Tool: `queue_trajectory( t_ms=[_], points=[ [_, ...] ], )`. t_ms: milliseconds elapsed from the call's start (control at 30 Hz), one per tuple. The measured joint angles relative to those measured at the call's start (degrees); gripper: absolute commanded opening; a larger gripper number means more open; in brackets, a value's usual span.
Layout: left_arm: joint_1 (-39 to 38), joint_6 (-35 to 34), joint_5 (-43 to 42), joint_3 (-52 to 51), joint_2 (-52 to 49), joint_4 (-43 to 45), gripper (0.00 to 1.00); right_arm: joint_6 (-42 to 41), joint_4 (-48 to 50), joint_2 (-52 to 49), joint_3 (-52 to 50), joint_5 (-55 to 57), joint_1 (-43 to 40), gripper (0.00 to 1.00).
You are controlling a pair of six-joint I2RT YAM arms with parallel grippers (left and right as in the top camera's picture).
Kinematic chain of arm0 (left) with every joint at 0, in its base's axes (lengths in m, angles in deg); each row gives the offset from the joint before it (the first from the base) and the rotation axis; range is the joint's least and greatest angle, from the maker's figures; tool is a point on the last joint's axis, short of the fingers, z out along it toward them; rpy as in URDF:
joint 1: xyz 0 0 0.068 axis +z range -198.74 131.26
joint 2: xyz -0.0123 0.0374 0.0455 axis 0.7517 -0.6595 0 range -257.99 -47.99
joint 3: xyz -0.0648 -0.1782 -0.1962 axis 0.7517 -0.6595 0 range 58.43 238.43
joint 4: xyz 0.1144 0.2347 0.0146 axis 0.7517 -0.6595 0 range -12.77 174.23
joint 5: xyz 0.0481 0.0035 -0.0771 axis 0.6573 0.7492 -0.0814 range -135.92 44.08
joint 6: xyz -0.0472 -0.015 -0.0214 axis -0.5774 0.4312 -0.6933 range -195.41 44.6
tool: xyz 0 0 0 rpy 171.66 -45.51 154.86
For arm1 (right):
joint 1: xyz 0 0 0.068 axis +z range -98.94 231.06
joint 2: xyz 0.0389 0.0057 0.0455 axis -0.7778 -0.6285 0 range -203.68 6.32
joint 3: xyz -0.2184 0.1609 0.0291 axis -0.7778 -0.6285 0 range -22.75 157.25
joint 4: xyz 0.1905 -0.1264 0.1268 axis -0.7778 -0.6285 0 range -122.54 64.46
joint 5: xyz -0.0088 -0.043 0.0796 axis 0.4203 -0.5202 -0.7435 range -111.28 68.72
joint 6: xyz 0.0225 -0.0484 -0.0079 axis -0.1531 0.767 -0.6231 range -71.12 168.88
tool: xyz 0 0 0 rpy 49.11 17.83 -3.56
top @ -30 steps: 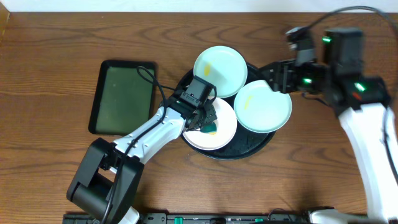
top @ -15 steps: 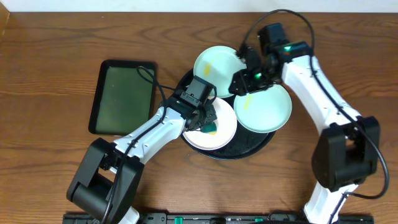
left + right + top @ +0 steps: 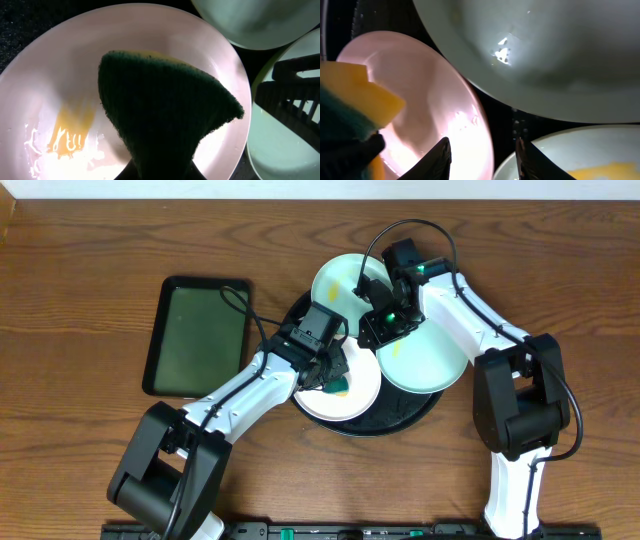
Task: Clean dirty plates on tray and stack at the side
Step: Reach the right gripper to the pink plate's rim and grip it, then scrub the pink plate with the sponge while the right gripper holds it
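The white plate (image 3: 362, 395) lies at the front of the round black tray (image 3: 405, 420), with a yellow smear (image 3: 72, 125) on it. My left gripper (image 3: 333, 372) is shut on a green and yellow sponge (image 3: 160, 110) that rests on this plate. One mint plate (image 3: 345, 285) leans on the tray's far rim. The other mint plate (image 3: 435, 360) lies at the right, with a yellow smear. My right gripper (image 3: 375, 330) is open and low between the three plates; in the right wrist view its fingers (image 3: 482, 160) straddle the white plate's rim (image 3: 480, 125).
A rectangular black tray with a dark green floor (image 3: 197, 335) lies on the wooden table left of the round tray. Both arms crowd over the middle of the round tray. Cables loop above both wrists.
My right arm has swung in from the right side and come down to the middle of the tray, between the plates. My left arm and the sponge have not moved.
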Motion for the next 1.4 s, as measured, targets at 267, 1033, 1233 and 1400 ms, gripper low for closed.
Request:
queue_trajectory(
  t_ms=[267,1033,1233,1400],
  points=[
    [0.0,0.0,0.0,0.0,0.0,0.0,0.08,3.2,1.0,0.0,0.0,1.4,0.3,0.40],
    [0.0,0.0,0.0,0.0,0.0,0.0,0.08,4.9,5.1,0.0,-2.8,6.3,2.9,0.38],
    [0.0,0.0,0.0,0.0,0.0,0.0,0.08,5.1,7.5,0.0,-5.4,6.3,3.6,0.29],
    [0.0,-1.6,0.2,0.0,0.0,0.0,0.07,4.8,7.5,0.0,-5.7,6.4,3.7,0.16]
  ],
)
